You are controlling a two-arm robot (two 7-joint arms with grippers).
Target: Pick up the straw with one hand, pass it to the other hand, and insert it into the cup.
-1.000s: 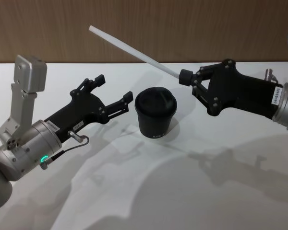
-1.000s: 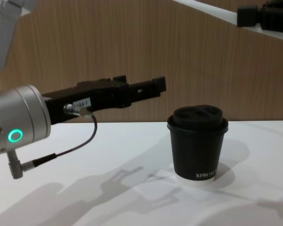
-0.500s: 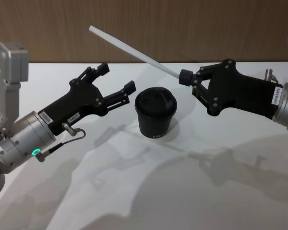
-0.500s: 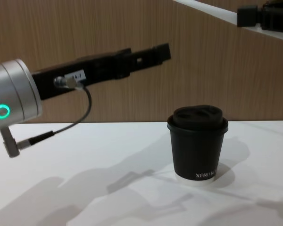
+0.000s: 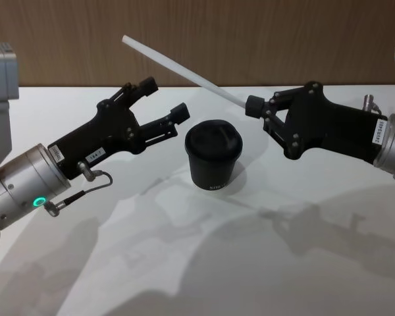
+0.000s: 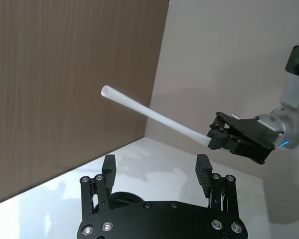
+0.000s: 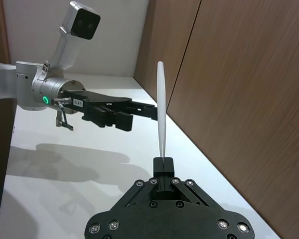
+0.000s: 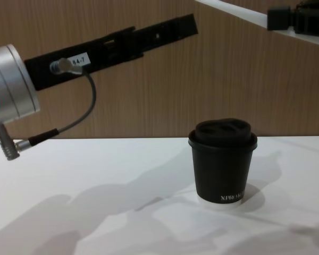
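White straw (image 5: 184, 71), black cup (image 5: 213, 161) with white lettering, seemingly "XPRO", on white table (image 5: 250, 263).

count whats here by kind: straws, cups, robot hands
straw: 1
cup: 1
hands: 2 (left hand open, right hand shut on the straw)
total: 4

We found the cup (image 5: 214, 158) on the worktop (image 5: 184, 263), between our 2 grippers: left gripper (image 5: 164, 99) raised at its left, right gripper (image 5: 255, 105) at its right, with the straw (image 5: 184, 64) slanting from its fingers leftward, higher than the cup.
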